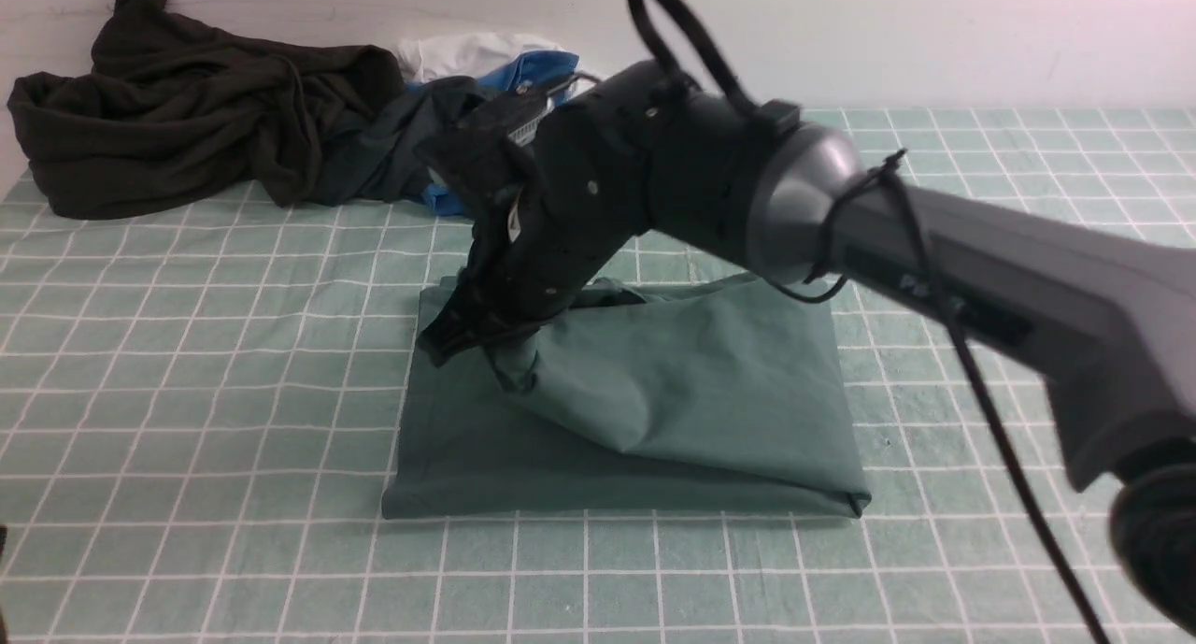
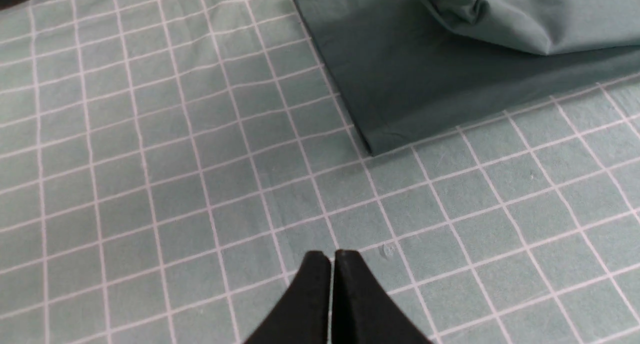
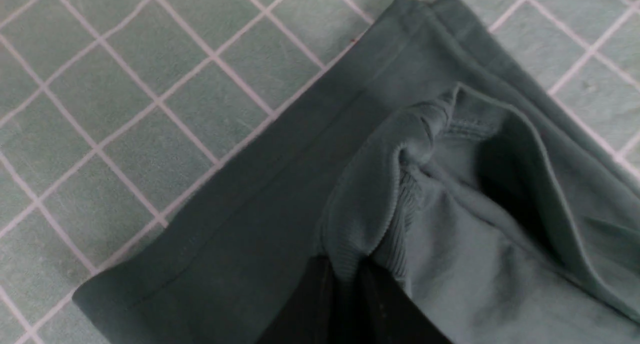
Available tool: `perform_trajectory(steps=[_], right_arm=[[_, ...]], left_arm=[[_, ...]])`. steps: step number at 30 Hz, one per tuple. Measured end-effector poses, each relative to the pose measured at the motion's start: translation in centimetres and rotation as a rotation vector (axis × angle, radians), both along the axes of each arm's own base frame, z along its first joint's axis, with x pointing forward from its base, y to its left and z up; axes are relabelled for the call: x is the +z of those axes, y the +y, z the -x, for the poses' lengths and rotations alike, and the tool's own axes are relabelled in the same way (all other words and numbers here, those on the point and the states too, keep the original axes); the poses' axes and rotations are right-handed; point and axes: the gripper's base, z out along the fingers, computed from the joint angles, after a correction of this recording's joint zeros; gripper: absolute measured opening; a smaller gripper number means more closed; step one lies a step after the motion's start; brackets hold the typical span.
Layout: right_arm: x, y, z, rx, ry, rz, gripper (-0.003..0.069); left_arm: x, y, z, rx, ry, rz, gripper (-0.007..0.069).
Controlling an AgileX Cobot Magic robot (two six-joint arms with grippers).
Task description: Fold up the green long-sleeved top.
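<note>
The green long-sleeved top (image 1: 654, 410) lies partly folded in a rough rectangle at the middle of the table. My right gripper (image 1: 467, 331) is shut on a bunched ribbed edge of the top (image 3: 380, 219) and holds that layer lifted over the top's left half. The right wrist view shows the gripper (image 3: 345, 279) pinching the fabric between its fingertips. My left gripper (image 2: 331, 256) is shut and empty, hovering over bare tablecloth near the top's front left corner (image 2: 372, 144). It is out of the front view.
A bulky black-olive garment (image 1: 187, 102) is piled at the back left. A dark teal garment (image 1: 392, 149) and white and blue cloth (image 1: 505, 60) lie beside it. The table carries a green checked cloth (image 1: 187, 438).
</note>
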Motion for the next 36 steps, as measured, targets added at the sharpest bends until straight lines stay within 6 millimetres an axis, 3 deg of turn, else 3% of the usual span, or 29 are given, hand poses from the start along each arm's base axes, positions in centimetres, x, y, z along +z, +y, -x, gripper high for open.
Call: perform_trajectory(steps=[3,8,12,15,19,22,24,27,30,32,33,34,35,36], right_arm=[[-0.6,0.6,-0.2,-0.002,0.036,-0.018,0.0129],[1.5,0.3,0.2,0.006,0.048,0.002,0.0357],[1.9,-0.6,0.1,0.007,0.034,0.079,0.044],[1.7,-1.6,-0.2,-0.006,0.036,0.167,0.0451],[2.8,-2.5,0.2,-0.009,0.049,0.202,0.0404],[6.3,-3.4,1.3,0.008,0.001,0.168,0.0329],[9.7,-4.9,2.8,0.018,-0.048,0.135,0.0242],[12.6,-7.5,5.2,0.014,-0.066,0.104,0.0155],[14.1,-10.7,7.9,0.0,-0.048,0.08,0.0072],[13.9,-12.9,10.0,-0.007,-0.046,0.048,0.0019],[14.0,-13.7,11.0,-0.009,-0.06,0.026,0.001],[14.7,-15.5,13.2,-0.011,-0.102,-0.037,-0.0004],[14.3,-15.5,13.1,-0.011,-0.097,-0.033,-0.0006],[14.9,-17.3,15.4,-0.012,-0.155,-0.091,-0.001]], left_arm=[[-0.4,0.4,1.1,0.031,-0.012,-0.012,-0.0004],[-1.5,0.9,2.9,0.052,-0.083,-0.013,-0.0004],[-2.9,1.0,3.7,0.054,-0.125,-0.005,-0.0004],[-4.4,1.1,4.1,0.054,-0.122,-0.005,-0.0004],[-4.7,1.1,4.3,0.054,-0.124,-0.005,-0.0004],[-4.8,1.1,4.3,0.055,-0.114,-0.009,-0.0004],[-4.8,1.1,4.3,0.055,-0.113,-0.009,-0.0004],[-4.8,1.1,4.3,0.055,-0.114,-0.01,-0.0004],[-4.8,1.1,4.3,0.055,-0.114,-0.01,-0.0004],[-4.8,1.1,4.3,0.055,-0.114,-0.01,-0.0004],[-4.8,1.1,4.3,0.055,-0.113,-0.01,-0.0004],[-4.8,1.1,4.3,0.055,-0.113,-0.01,-0.0004],[-4.8,1.1,4.3,0.055,-0.113,-0.01,-0.0004],[-4.9,1.1,4.2,0.055,-0.113,-0.011,-0.0004]])
